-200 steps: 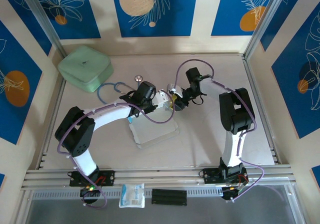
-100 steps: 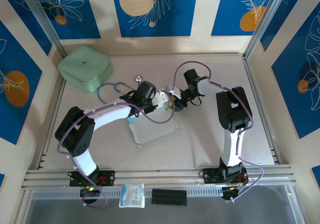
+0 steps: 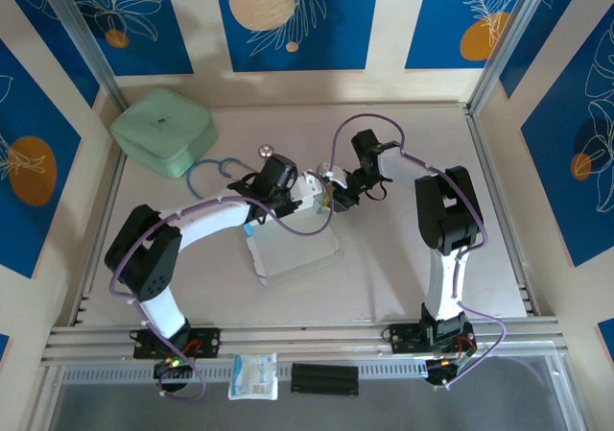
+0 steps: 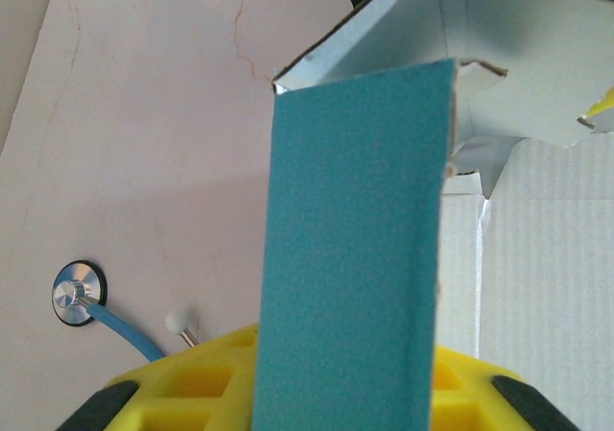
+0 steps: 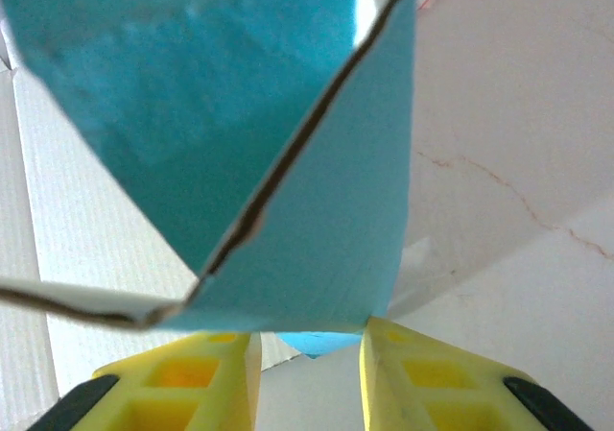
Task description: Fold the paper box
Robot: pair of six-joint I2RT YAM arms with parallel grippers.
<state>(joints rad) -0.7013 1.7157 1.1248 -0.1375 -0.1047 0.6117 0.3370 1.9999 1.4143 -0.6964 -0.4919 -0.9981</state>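
Observation:
The paper box (image 3: 317, 193) hangs above the table between my two grippers, half formed. In the left wrist view a long teal panel (image 4: 355, 258) runs up out of my left gripper (image 4: 345, 383), with white inner flaps (image 4: 480, 57) spread at the far end. The left gripper (image 3: 288, 186) is shut on that panel, and the card hides the gap between its yellow fingers (image 4: 173, 393). The right gripper (image 3: 341, 189) meets the box from the other side. Its jaws (image 5: 312, 354) stand slightly apart, with teal faces (image 5: 317, 229) lying across the fingertips and a small teal tip (image 5: 317, 341) between them.
A white corrugated sheet (image 3: 293, 249) lies under the box. A stethoscope (image 3: 216, 169) with its metal chest piece (image 4: 75, 293) lies to the left. The mint-green case (image 3: 163, 130) sits at the back left. A clear packet (image 3: 254, 375) and a black strip (image 3: 324, 379) rest on the front rail.
The right gripper has edged left toward the left gripper, closing on the box. The left gripper has stayed where it was.

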